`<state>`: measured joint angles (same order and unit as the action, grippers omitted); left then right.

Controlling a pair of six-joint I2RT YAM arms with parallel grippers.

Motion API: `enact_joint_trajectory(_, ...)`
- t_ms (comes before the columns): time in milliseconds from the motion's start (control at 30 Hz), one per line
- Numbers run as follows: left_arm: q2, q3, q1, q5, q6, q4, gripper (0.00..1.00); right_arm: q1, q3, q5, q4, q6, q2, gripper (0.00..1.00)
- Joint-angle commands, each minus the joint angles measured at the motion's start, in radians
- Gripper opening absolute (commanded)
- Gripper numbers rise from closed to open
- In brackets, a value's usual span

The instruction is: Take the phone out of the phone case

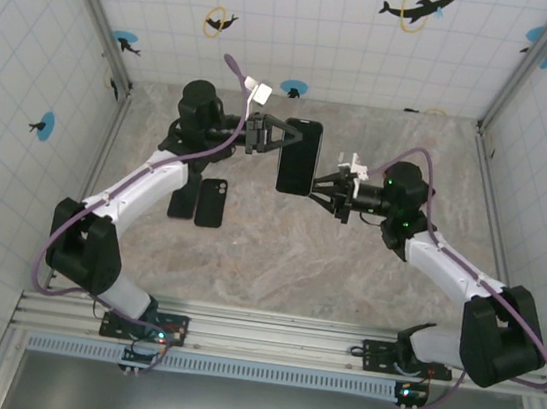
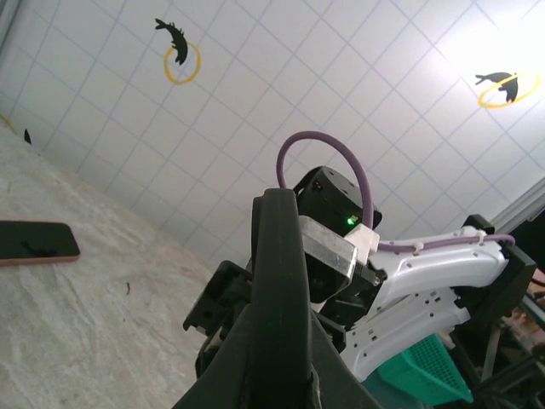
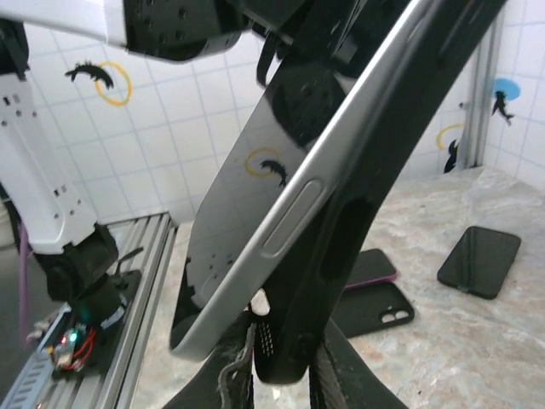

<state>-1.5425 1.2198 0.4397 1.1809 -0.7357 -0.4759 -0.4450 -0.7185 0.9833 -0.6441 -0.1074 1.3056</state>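
Held aloft mid-frame, the right gripper (image 3: 281, 379) straddles the lower end of the case (image 3: 366, 221), its grip unclear, where the phone (image 3: 255, 213) stands proud. Beyond, the left gripper (image 1: 285, 133) clamps the case's top. Peeling should go slowly, far clamp firm.

spare black case (image 1: 211, 202) | dark phone (image 1: 181, 209) just beside it (flat on table (image 1: 345, 274)) | green basket (image 2: 426, 371)

We record: phone (image 3: 255, 196) black glass, silver rim | phone case (image 3: 375, 170) matte black | table (image 1: 325, 272) grey-beige marbling | walls (image 1: 317, 29) white grid, yellow rings, blue discs, black dolphins | cable (image 2: 311, 136) purple, we note.
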Motion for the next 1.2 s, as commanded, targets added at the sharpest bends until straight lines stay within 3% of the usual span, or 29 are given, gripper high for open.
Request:
enact_joint_trajectory(0,0.009,-0.039,0.011,-0.04,-0.084,-0.11,0.0,-0.012,0.02,-0.031,-0.266,-0.165,-0.02,0.22)
enact_joint_trajectory(133,0.022,-0.048,0.016,-0.076,-0.09,-0.096,0.0,-0.014,0.038,-0.049,-0.364,-0.305,-0.001,0.24)
enact_joint_trajectory(267,0.05,-0.086,0.016,-0.235,-0.137,-0.105,0.0,-0.021,0.082,-0.113,-0.504,-0.496,0.009,0.3)
enact_joint_trajectory(533,0.048,-0.23,0.016,-0.479,-0.48,-0.4,0.0,-0.045,0.165,-0.306,-0.671,-0.871,0.023,0.38)
enact_joint_trajectory(800,-0.007,-0.301,0.039,-0.537,-0.66,-0.597,0.0,-0.104,0.193,-0.417,-0.707,-1.047,0.048,0.38)
enact_joint_trajectory(1100,-0.055,-0.274,0.06,-0.523,-0.687,-0.569,0.0,-0.099,0.193,-0.51,-0.726,-1.153,0.067,0.31)
enact_joint_trajectory(1167,-0.059,-0.27,0.06,-0.52,-0.676,-0.532,0.0,-0.1,0.194,-0.515,-0.727,-1.158,0.07,0.23)
